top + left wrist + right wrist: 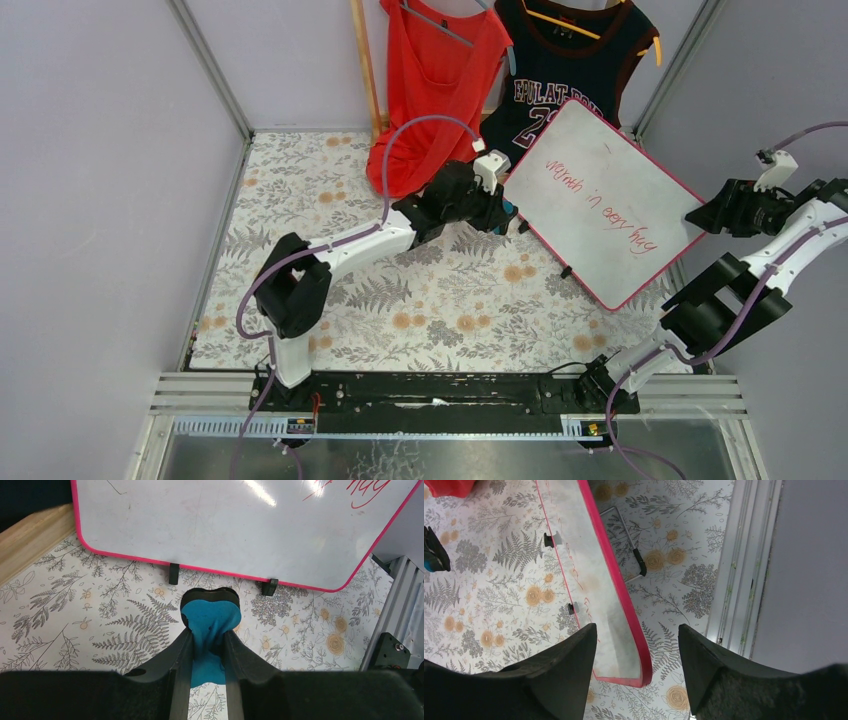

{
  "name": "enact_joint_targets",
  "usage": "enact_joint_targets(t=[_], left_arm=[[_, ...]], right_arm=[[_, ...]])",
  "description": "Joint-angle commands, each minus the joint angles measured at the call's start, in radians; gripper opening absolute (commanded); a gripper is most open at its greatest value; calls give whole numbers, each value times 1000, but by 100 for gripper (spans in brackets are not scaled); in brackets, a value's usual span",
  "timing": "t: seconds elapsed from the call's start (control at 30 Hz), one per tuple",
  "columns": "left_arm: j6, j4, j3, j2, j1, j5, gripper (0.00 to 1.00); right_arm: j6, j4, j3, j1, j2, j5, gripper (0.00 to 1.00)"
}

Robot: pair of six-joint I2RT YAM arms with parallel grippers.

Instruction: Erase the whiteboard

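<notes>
Pink-red framing rims the whiteboard point(600, 200), which stands propped on the floral bench point(300, 190) toward 2 o'clock in the top view, with red handwriting on its face. At its 9 o'clock edge the left gripper point(497, 208) pinches a blue eraser point(210, 612). At its 3 o'clock corner the right gripper point(700, 215) hangs with jaws spread, the board's corner showing between them.

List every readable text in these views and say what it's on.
"warmth in every hug": red handwriting on the whiteboard, slanting down to the right in the top view. The first word is a best guess.
"EPULAT PO": lettering on the dark jersey. The rest is hidden behind the whiteboard.
"2": the jersey's number. Any following digit is hidden.
Nothing else is readable in any view.
</notes>
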Motion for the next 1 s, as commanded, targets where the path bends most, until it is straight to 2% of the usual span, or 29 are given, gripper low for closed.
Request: enact_joint_targets(t=[0.0, 0.37, 0.6, 0.77, 0.97], left_arm=[[3, 25, 28, 2, -9, 9, 0], [7, 29, 14, 4, -11, 1, 0], [10, 25, 63, 49, -12, 22, 0], [26, 4, 124, 86, -14, 23, 0], [44, -35, 206, 130, -14, 30, 0]], right_arm=[[-45, -9, -61, -42, 62, -41, 67], [-49, -17, -63, -42, 87, -74, 60], [-47, -21, -53, -43, 92, -65, 46], [-47, -18, -58, -42, 88, -55, 42], [-47, -20, -55, -42, 85, -50, 31]])
